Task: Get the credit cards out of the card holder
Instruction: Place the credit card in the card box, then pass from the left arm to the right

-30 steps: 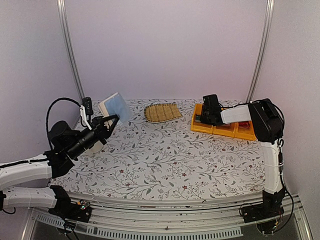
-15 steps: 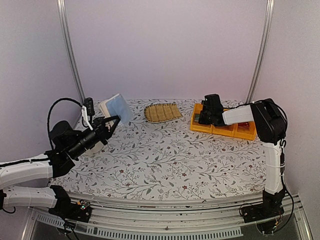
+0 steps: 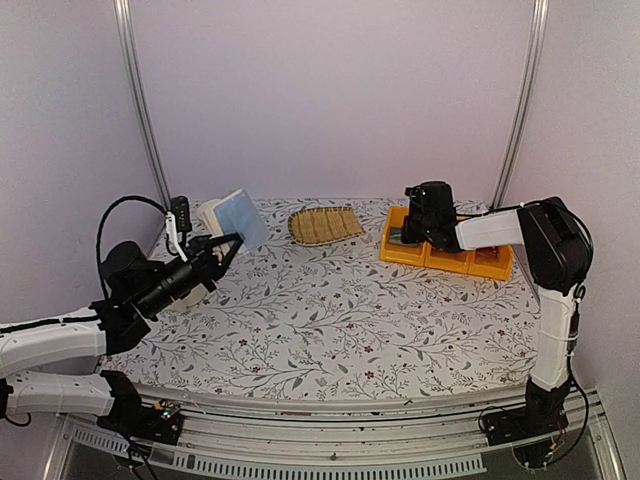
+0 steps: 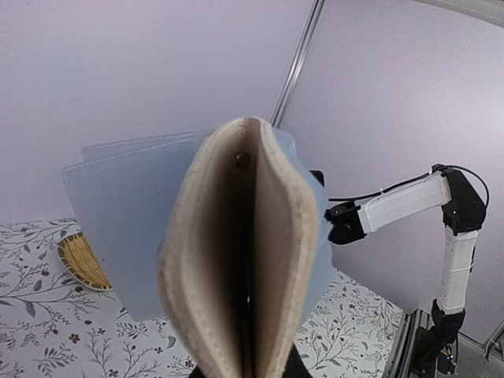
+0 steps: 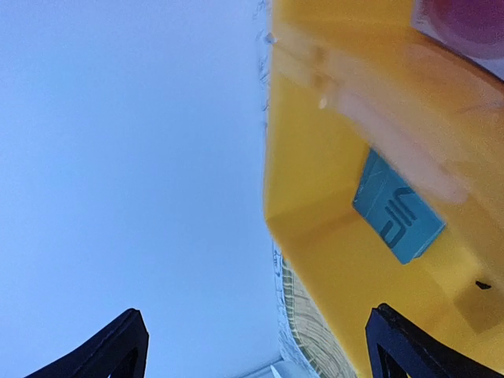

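My left gripper [image 3: 222, 243] is shut on the beige card holder [image 3: 211, 214], holding it upright above the table's left rear corner. In the left wrist view the card holder [image 4: 244, 260] shows edge on, with light blue stitched leaves [image 4: 118, 213] fanning out of it. My right gripper [image 3: 422, 226] hangs open over the left end of the yellow tray [image 3: 440, 260]. Nothing sits between its black fingertips [image 5: 126, 346]. A teal-blue credit card [image 5: 398, 209] lies flat on the tray floor. A red-pink shape [image 5: 465, 16] shows at the tray's far side, too blurred to name.
A woven straw mat [image 3: 325, 225] lies at the back centre between the two arms. The yellow tray has low walls [image 5: 331, 181] and several compartments. Metal posts [image 3: 140, 110] rise at both rear corners. The tabletop has a floral cover [image 3: 330, 310].
My right gripper's jaws have spread wide, and it has risen slightly over the tray's left end. The left arm and the card holder have stayed put.
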Available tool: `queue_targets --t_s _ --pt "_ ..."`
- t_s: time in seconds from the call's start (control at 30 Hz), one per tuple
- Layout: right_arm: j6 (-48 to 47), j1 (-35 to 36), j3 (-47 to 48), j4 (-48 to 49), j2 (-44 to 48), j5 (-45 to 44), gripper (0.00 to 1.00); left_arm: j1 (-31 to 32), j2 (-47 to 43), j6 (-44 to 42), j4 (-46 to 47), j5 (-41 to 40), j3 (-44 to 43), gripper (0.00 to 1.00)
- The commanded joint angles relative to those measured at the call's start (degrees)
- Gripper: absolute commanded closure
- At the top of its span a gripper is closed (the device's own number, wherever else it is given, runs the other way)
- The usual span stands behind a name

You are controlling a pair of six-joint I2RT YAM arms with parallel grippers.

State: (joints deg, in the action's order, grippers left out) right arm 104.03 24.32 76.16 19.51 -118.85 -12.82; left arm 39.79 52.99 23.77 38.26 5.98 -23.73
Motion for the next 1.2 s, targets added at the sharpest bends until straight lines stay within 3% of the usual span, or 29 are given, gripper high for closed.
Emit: queue_targets --t_s 0.0,0.27,0.47,0.53,0.6,0.7,0.77,1.0,1.17 --pt "-19.03 -0.28 1.14 10.3 6.23 7.63 0.01 -0.68 -0.23 -2.3 2.47 5.33 -0.87 1.0" --pt "-63.99 3.49 6.16 21.06 14.99 35.28 0.01 -0.68 -0.74 -7.24 6.82 27.25 -3.05 1.0" --pt "-75.65 8.66 5.22 26.03 20.45 65.35 0.01 -0.68 0.14 -8.01 6.2 26.97 -4.62 1.0" --pt "-79.56 12.74 4.51 22.2 23.07 69.76 0.01 -0.72 0.95 -7.83 5.25 24.96 -5.45 1.0" --pt "-94.32 18.55 3.9 10.05 26.65 66.13 0.01 -0.68 1.68 -7.6 4.12 23.02 -6.21 1.0" --pt "-121.46 26.8 5.02 -6.61 29.24 51.99 0.01 -0.59 2.5 -7.13 3.56 20.79 -6.81 1.0" --pt "-127.19 28.89 7.32 -13.53 28.32 47.24 0.01 -0.59 2.59 -6.85 3.85 20.16 -6.77 1.0" --pt "-120.39 31.78 14.96 -21.63 21.32 40.81 0.02 -0.5 2.66 -6.37 4.15 18.45 -6.75 1.0" --pt "-116.71 32.08 19.42 -23.56 17.08 41.19 0.14 -0.32 2.55 -6.37 3.87 18.84 -6.77 1.0"
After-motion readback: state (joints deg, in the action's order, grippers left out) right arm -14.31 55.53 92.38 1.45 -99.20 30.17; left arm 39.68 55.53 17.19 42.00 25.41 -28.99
